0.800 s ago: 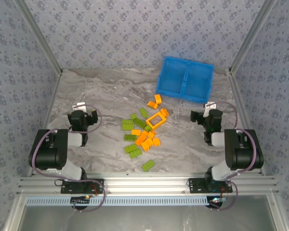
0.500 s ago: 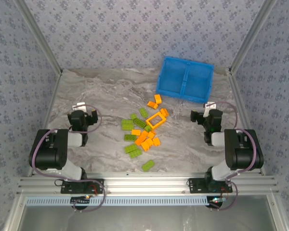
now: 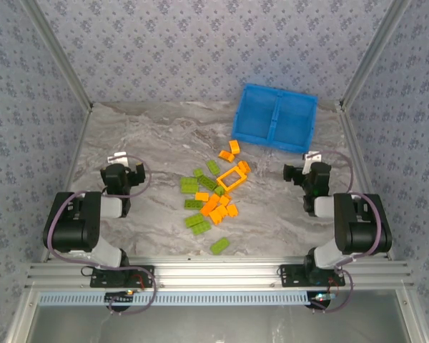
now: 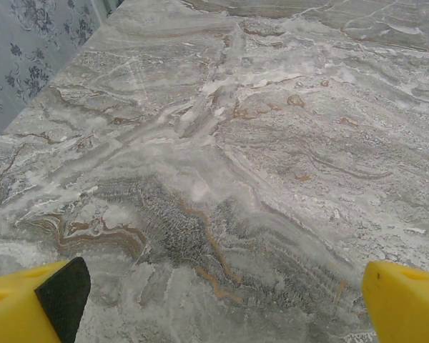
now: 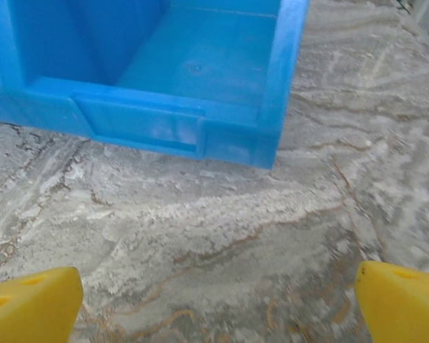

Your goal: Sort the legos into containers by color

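The legos (image 3: 211, 198), lime green and orange bricks, lie scattered mid-table, with an orange frame piece (image 3: 232, 179) at the pile's far edge. One green brick (image 3: 219, 246) lies apart, near the front. The blue tray (image 3: 275, 116) with its two containers stands at the back right, and both compartments look empty. My left gripper (image 3: 121, 170) rests left of the pile, open over bare marble (image 4: 225, 300). My right gripper (image 3: 304, 170) sits right of the pile, open (image 5: 218, 300), facing the tray's near wall (image 5: 164, 128). Nothing is between either pair of fingers.
Patterned walls and metal frame posts (image 3: 64, 78) close in the table on three sides. The table's left edge (image 4: 71, 57) shows in the left wrist view. Bare marble (image 3: 150, 136) stretches between the left gripper and the tray.
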You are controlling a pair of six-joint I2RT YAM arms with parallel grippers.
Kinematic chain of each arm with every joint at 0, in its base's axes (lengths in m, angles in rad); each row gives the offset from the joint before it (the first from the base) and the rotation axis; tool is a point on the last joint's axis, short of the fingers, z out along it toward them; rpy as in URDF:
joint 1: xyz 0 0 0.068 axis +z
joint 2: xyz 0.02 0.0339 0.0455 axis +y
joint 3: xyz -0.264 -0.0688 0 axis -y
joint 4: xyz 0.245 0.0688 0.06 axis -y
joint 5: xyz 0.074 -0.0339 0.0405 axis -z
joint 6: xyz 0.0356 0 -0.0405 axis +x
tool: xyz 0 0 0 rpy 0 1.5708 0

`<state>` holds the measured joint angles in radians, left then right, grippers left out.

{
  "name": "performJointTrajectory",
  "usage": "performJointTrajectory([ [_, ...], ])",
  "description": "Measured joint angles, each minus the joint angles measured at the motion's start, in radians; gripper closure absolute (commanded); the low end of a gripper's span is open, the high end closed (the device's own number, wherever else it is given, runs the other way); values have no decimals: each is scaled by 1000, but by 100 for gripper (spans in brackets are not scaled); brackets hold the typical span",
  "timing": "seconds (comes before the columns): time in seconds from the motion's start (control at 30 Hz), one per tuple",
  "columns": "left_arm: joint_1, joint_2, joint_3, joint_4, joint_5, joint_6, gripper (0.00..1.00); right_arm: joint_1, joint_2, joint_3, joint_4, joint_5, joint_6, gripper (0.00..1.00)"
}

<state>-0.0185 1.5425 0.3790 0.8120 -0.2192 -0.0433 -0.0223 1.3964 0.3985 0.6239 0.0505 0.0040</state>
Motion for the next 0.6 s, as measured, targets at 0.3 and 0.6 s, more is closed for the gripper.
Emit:
performJointTrajectory([
  [0.3,-45,-222,4,-156,-47,0,1,90,-367,307,-637,29,327,0],
  [0.6,-162,-549,296,-640,74,-105,1,390,-73,534,-996,-32,436,0],
])
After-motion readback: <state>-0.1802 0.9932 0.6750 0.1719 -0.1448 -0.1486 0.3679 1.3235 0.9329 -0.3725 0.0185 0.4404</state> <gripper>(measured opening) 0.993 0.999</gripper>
